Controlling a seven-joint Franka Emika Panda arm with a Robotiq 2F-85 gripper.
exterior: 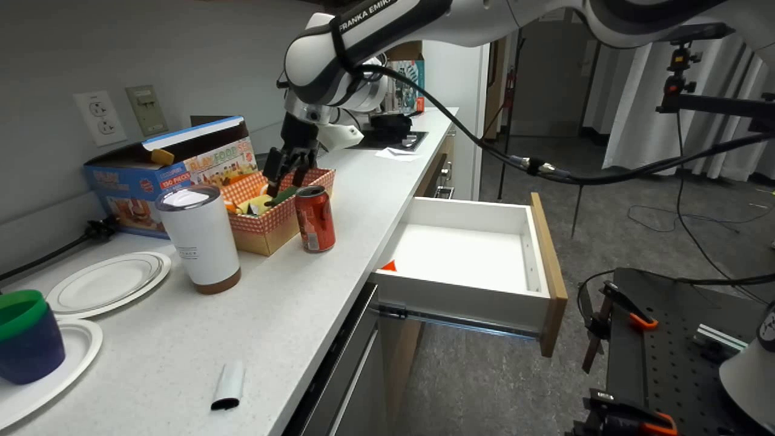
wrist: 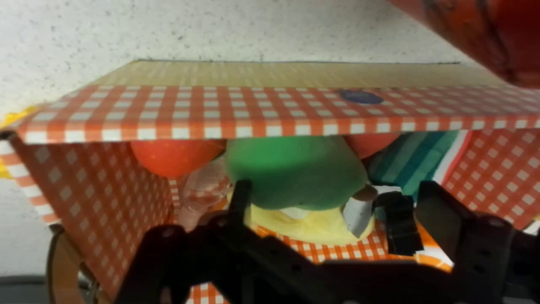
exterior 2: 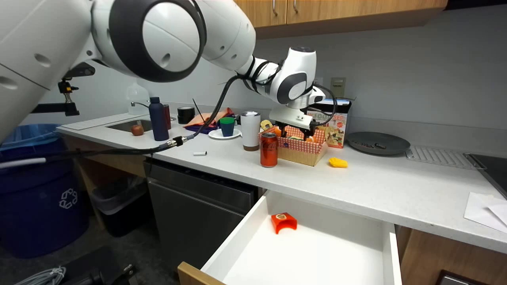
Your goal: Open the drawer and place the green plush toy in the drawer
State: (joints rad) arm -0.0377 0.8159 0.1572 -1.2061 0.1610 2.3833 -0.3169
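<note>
The drawer stands pulled open in both exterior views, its white inside showing; its handle is out of view. A small red-orange piece lies in it. The green plush toy lies in the checked basket, near the wall at the top of the wrist view, on a pale yellow piece. A bit of it shows in an exterior view. My gripper is open and points down into the basket in both exterior views. One finger overlaps the toy's lower edge; contact cannot be told.
A red can stands against the basket's outer side. A white tumbler stands beside it, and a play-food box behind. The basket also holds an orange-red piece and a black piece. A yellow piece lies on the counter.
</note>
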